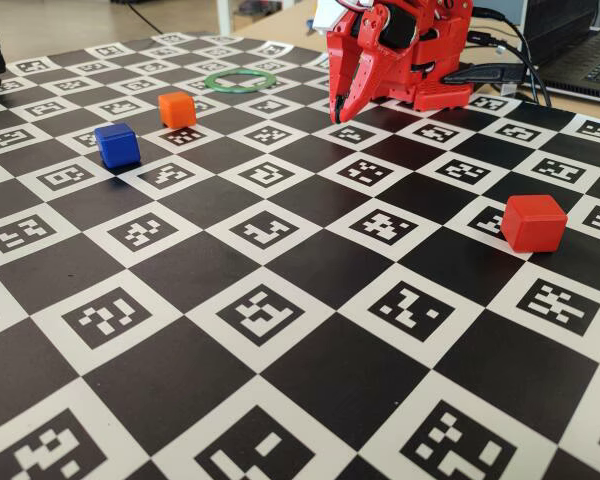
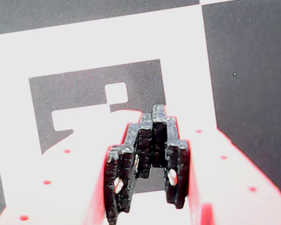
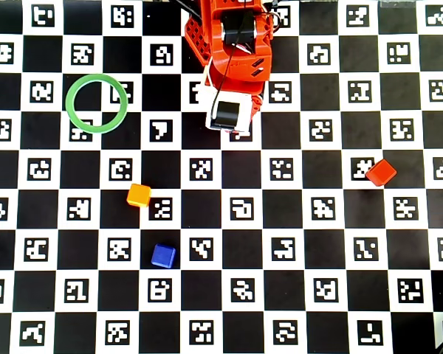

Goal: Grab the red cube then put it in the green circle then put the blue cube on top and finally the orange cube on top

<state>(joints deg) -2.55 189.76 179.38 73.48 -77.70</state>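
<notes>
Red cube (image 1: 533, 222) sits well apart from the jaws (image 1: 337, 112) — pressed together, holding nothing — far from the green circle (image 1: 239, 80).

- Board (image 3: 332, 243): black-and-white checks, black code marks in white squares.
- Ring (image 3: 96, 103): green.
- Cubes: red (image 3: 381, 172), blue (image 3: 163, 255), orange (image 3: 139, 195).
- Arm (image 3: 232, 44): red; gripper (image 2: 147, 154) pads black.

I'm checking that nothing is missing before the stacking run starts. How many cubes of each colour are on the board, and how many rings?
Red cube: 1
Blue cube: 1
Orange cube: 1
Green circle: 1
Total: 4 things, all apart from each other, the circle empty.
</notes>
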